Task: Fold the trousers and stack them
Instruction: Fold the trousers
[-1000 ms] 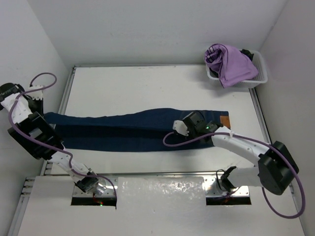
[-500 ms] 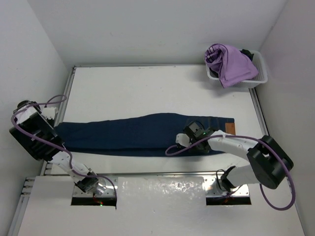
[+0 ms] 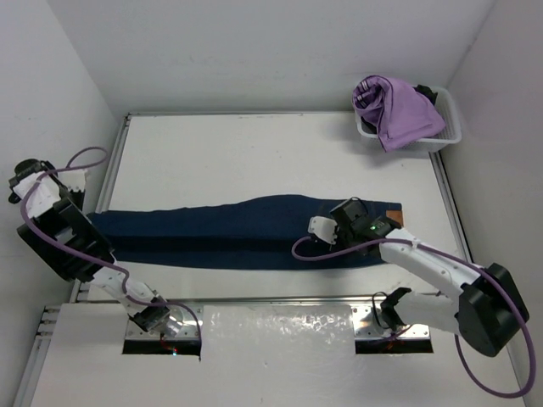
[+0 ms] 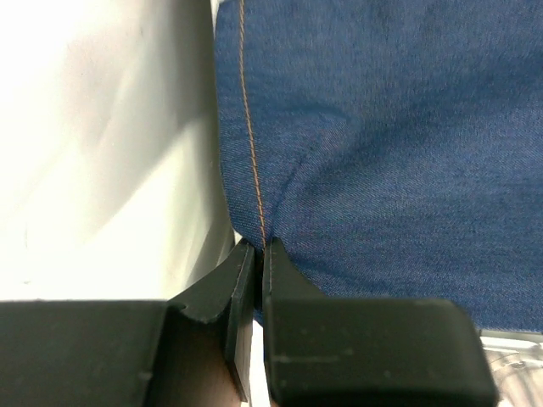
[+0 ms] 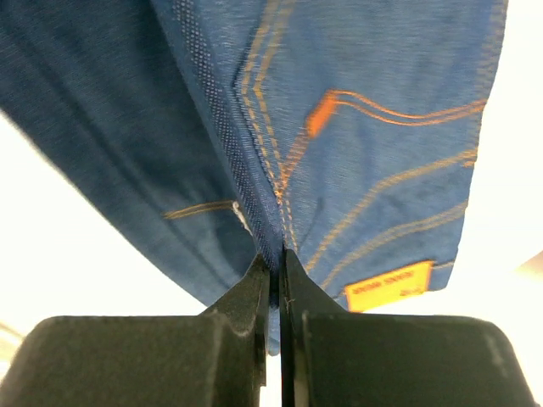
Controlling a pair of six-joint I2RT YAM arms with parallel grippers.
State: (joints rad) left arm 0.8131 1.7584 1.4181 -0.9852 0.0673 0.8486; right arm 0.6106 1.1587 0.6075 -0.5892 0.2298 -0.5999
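The jeans (image 3: 229, 227) are lying stretched flat, well apart from the white basket (image 3: 448, 127). The left gripper (image 4: 257, 248) is pinching their hem and the right gripper (image 5: 276, 259) their waist seam. The next move is likely letting go of the ends.

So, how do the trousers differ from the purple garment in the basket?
The trousers are dark blue denim; the purple garment is lilac. The trousers lie stretched long across the table; the purple garment is bunched in the white basket at the far right. The left tool and the right tool each pinch the trousers; nothing touches the purple garment. Both are clothing.
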